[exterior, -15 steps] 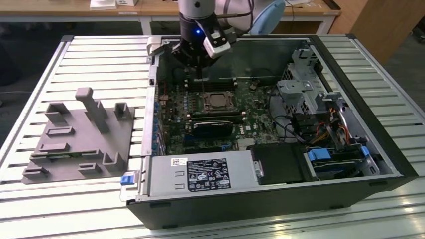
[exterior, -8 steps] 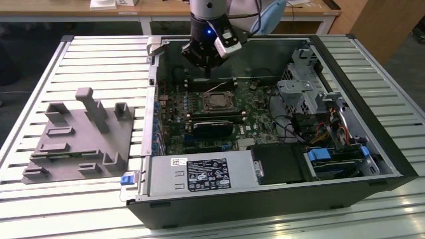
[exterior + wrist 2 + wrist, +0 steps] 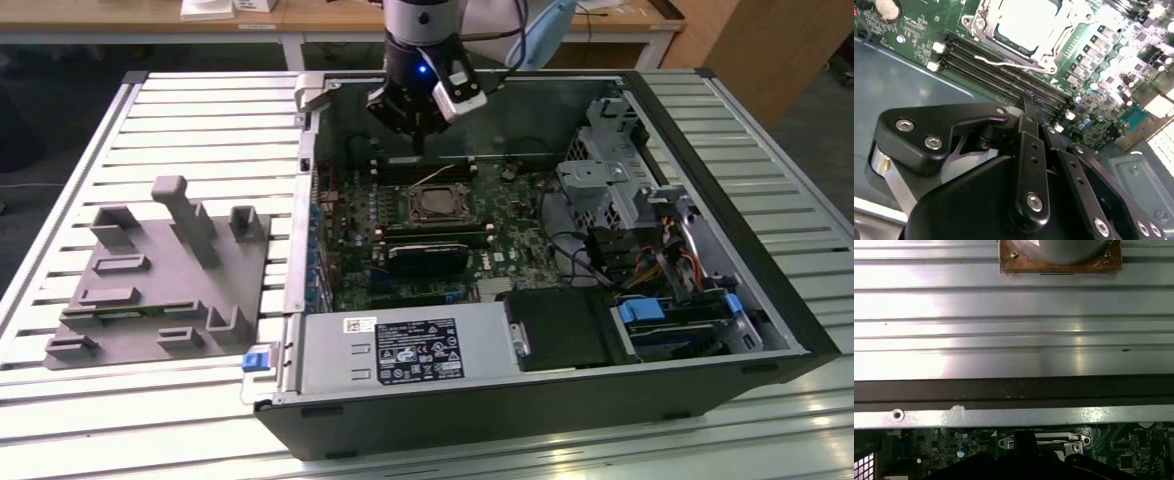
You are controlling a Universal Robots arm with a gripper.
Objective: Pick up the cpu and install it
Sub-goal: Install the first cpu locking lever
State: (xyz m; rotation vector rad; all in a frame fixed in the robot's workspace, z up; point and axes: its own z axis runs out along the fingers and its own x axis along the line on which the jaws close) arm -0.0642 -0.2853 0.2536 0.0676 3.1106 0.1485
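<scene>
Hovering over the far part of the open black computer case (image 3: 534,400), the arm's black gripper (image 3: 418,140) hangs just above the green motherboard (image 3: 521,225), beyond the square metal-framed socket (image 3: 437,205). In the second wrist view we see the gripper (image 3: 1026,102) with its fingers (image 3: 1029,130) drawn together into one narrow tip, nothing showing between them, poised over the black memory slots (image 3: 1004,70) just beside the socket (image 3: 1024,30). A pale, silver-grey square plate, the cpu (image 3: 1021,22), lies flat inside that socket frame in the second wrist view; in the exterior view the same spot reads as a dark square and we cannot make the chip out there.

On the exterior view's left, a grey moulded fixture with upright posts (image 3: 167,275) rests on the ribbed aluminium worktop (image 3: 200,130), well apart from the case. Near the front of the case sits a silver power supply box (image 3: 400,350), and on the exterior view's right we see drive bays with a blue latch (image 3: 645,310).

In the first wrist view, the ribbed metal surface (image 3: 1014,330) spreads beyond the case rim (image 3: 1014,417), with a copper-edged block (image 3: 1059,262) at its far side.
</scene>
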